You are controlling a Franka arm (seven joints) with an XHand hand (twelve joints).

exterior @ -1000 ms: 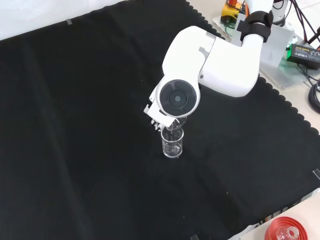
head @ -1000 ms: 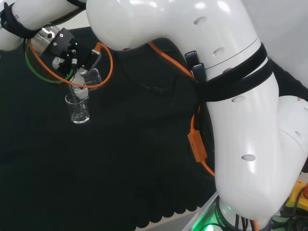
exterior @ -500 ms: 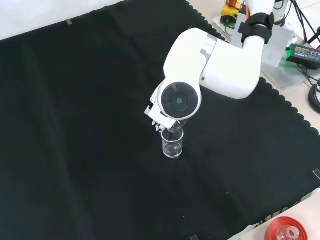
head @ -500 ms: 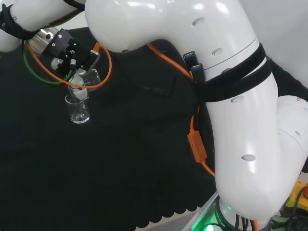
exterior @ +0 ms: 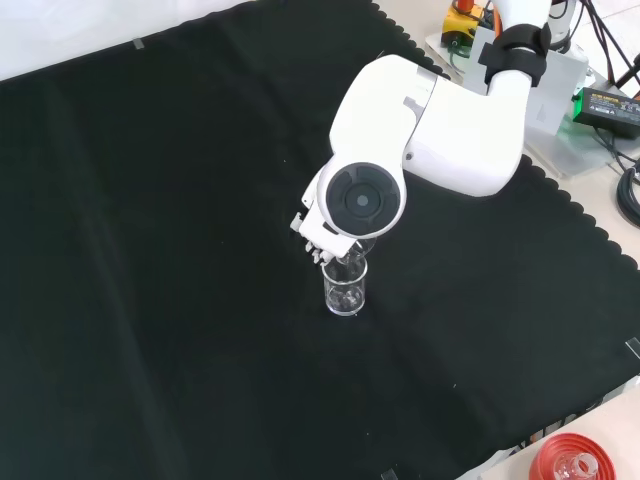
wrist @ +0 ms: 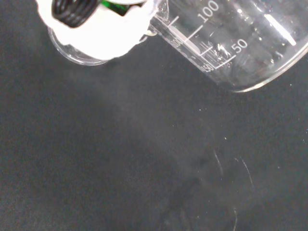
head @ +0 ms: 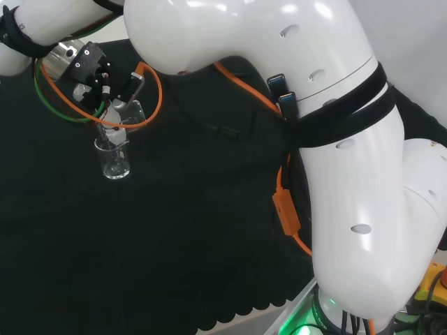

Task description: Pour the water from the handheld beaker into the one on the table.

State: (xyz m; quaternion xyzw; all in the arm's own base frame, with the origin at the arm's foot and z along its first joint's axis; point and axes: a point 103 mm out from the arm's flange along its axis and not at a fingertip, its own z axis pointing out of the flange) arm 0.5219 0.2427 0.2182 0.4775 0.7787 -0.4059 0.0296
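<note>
A clear beaker [head: 114, 159] stands upright on the black cloth; in the front view this table beaker [exterior: 346, 288] sits just below the arm's round grey cap. Right above it, the hand [head: 89, 75] is shut on a second clear beaker [head: 130, 112], tilted with its lip over the standing one's mouth. In the front view the hand's fingers [exterior: 314, 236] peek out beside the cap, which hides most of the held beaker. The wrist view shows the held beaker [wrist: 231, 43] close up with printed marks, a blurred white part of the hand [wrist: 96, 24] and a clear rim [wrist: 79, 57] beneath it. Whether water is flowing I cannot tell.
The arm's big white links [head: 293, 125] take up the right of the head view, with orange and green cables [head: 150, 91] looping near the hand. A red ribbed stand [exterior: 575, 462] sits off the cloth's lower right corner in the front view. Boxes and cables [exterior: 600, 100] lie beyond the cloth's right edge.
The arm's capped link has barely moved in the front view. The held beaker stays tilted over the standing one.
</note>
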